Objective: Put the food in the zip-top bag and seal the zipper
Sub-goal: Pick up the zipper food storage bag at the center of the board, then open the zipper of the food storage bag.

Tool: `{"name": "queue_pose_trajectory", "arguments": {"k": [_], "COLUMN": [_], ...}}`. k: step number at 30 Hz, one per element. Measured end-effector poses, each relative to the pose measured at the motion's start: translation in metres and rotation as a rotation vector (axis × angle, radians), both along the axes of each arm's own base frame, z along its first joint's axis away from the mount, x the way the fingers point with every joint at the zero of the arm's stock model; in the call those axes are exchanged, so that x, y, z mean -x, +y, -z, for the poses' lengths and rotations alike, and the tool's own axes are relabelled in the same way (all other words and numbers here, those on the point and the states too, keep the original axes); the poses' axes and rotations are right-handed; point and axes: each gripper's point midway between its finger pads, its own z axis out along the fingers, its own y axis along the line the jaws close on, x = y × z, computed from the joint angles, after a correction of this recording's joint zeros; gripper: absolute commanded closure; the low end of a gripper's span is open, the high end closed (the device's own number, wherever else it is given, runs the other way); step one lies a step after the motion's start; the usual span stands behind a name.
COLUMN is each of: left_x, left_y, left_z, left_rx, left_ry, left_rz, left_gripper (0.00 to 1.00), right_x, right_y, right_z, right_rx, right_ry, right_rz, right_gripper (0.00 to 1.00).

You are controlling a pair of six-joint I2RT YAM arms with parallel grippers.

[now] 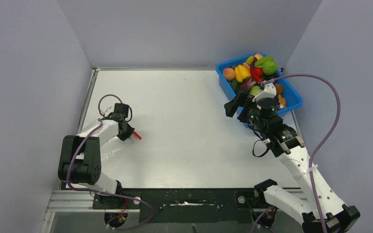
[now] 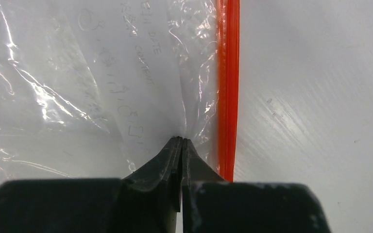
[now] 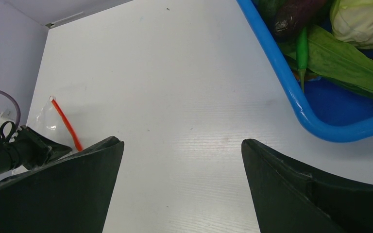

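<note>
Pinch on the bag's lip, left side.
My left fingers [image 2: 181, 141] are closed tight on the clear film of the zip-top bag [image 2: 77, 87], just inside the zipper [image 2: 228, 73]. The bag lies flat at 8 o'clock on the bench [image 1: 184, 111]. My right fingers [image 3: 73, 184] stand wide apart with nothing in them, beside the blue tub [image 1: 291, 104] at 2 o'clock, where the food [image 1: 252, 73] is heaped. I'd lift slowly, straight up, so the mouth gapes rather than the whole bag dragging. I can't tell whether I've caught one layer or both, so I'd watch for the lips parting.
</note>
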Motion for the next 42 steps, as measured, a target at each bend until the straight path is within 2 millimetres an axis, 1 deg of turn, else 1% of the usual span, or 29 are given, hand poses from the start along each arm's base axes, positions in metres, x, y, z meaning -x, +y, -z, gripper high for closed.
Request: {"name": "queue_pose_trajectory", "arguments": {"k": [6, 10, 15, 19, 22, 25, 28, 33, 36, 39, 42], "left_x": [-0.001, -0.004, -0.003, 0.001, 0.003, 0.003, 0.003, 0.008, 0.012, 0.018, 0.023], "left_y": [-0.009, -0.024, -0.063, -0.092, -0.116, -0.138, -0.154, -0.178, -0.197, -0.21, -0.216], "left_z": [-0.003, -0.012, -0.023, -0.026, -0.035, -0.049, -0.066, -0.091, -0.106, -0.111, -0.111], "left_rx": [0.021, 0.029, 0.063, 0.101, 0.137, 0.178, 0.218, 0.297, 0.356, 0.393, 0.413], "left_ry": [-0.017, -0.051, -0.089, -0.098, -0.128, -0.162, -0.209, -0.279, -0.324, -0.332, -0.322], "left_rz": [0.041, 0.099, 0.223, 0.307, 0.381, 0.442, 0.485, 0.536, 0.577, 0.612, 0.629], "left_gripper": [1.0, 1.0, 1.0, 1.0, 1.0, 1.0, 1.0, 1.0, 1.0, 1.0, 1.0], "right_x": [0.0, 0.0, 0.001, 0.001, -0.001, -0.002, -0.003, -0.006, -0.007, -0.009, -0.012], "right_y": [0.0, 0.0, 0.0, 0.001, 0.004, 0.013, 0.024, 0.044, 0.062, 0.086, 0.105], "right_z": [0.0, 0.001, 0.011, 0.013, 0.017, 0.025, 0.037, 0.059, 0.069, 0.079, 0.09], "right_rx": [0.0, 0.0, 0.002, -0.009, -0.026, -0.053, -0.074, -0.126, -0.183, -0.239, -0.283], "right_ry": [0.0, 0.001, 0.023, 0.037, 0.057, 0.097, 0.151, 0.233, 0.267, 0.306, 0.344], "right_rz": [0.0, 0.001, 0.004, 0.011, 0.012, -0.015, -0.048, -0.094, -0.137, -0.186, -0.22], "right_gripper": [0.02, 0.02, 0.01, 0.01, 0.0, 0.01, 0.05, 0.17, 0.26, 0.3, 0.37]}}
